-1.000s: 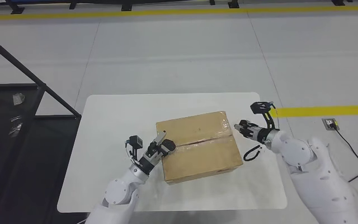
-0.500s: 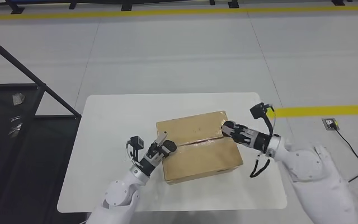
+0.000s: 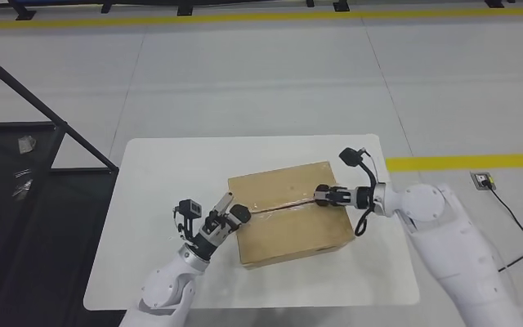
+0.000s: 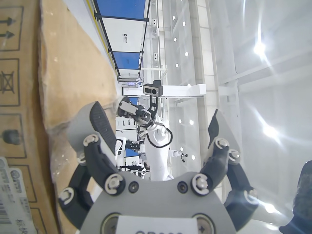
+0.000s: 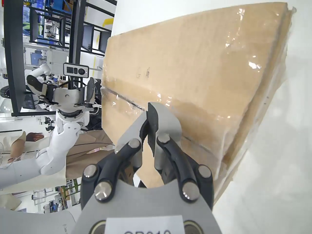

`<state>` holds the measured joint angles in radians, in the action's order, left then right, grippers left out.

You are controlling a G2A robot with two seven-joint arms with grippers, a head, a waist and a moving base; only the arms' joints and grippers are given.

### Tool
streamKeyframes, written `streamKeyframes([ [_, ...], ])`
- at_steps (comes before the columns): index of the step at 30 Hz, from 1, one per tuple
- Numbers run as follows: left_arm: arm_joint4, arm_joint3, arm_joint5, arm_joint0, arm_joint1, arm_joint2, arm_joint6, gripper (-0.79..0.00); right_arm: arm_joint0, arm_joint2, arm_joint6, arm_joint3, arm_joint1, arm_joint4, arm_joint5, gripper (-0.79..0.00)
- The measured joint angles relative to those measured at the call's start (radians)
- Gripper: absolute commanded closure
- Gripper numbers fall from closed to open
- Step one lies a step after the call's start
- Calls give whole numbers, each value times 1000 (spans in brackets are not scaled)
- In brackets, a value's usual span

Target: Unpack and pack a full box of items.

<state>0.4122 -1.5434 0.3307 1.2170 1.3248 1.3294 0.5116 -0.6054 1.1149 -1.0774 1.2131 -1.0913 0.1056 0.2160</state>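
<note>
- Looking down from the top view, the closed cardboard box (image 3: pixel 286 229) stands near the middle of the white table (image 3: pixel 155 180). A taped seam (image 3: pixel 274 209) runs along the top of the box.
- The left gripper (image 3: pixel 230 214) is at the end of the box on the left arm's side. Its jaws are spread apart with nothing between them.
- The right gripper (image 3: pixel 317 196) lies over the top of the box, on the seam, with its jaws pressed together.
- From the left wrist view, the left gripper (image 4: pixel 156 114) is wide open and empty. One finger pad (image 4: pixel 101 122) is just beside the worn top edge of the box (image 4: pixel 65 57). I cannot tell if it touches. The right gripper (image 4: pixel 126 109) shows farther off, above the box top.
- From the right wrist view, the right gripper (image 5: pixel 150 109) has its fingers closed on each other and holds nothing. Its tips are at the seam (image 5: pixel 126 101), which is covered with clear tape. The box (image 5: pixel 195 57) rests on the table (image 5: pixel 268 196), and the left gripper (image 5: pixel 73 93) is at its far end.
</note>
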Motion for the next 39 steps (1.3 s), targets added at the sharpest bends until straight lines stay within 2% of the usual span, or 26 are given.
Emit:
streamKeyframes([
  [8, 43, -13, 15, 31, -10, 64, 17, -785, 42, -8, -28, -113, -3, -31, -30, 0],
  [16, 29, 38, 18, 53, -22, 112, 58, -785, 23, 33, -17, -117, 12, -37, -41, 0],
  [21, -8, 81, 24, 51, -27, 111, 84, -785, 2, 64, -7, -95, 23, -42, -49, 0],
  [25, -19, 105, 23, 47, -28, 96, 104, -785, -25, 70, -22, -51, 27, -70, -13, 0],
  [31, -30, 134, 25, 24, -24, 63, 91, -785, -6, 18, -13, -61, 16, -57, -48, 0],
  [39, -33, 129, 28, 20, -22, 37, 81, -785, 59, -70, -3, -127, -14, -73, -41, 0],
])
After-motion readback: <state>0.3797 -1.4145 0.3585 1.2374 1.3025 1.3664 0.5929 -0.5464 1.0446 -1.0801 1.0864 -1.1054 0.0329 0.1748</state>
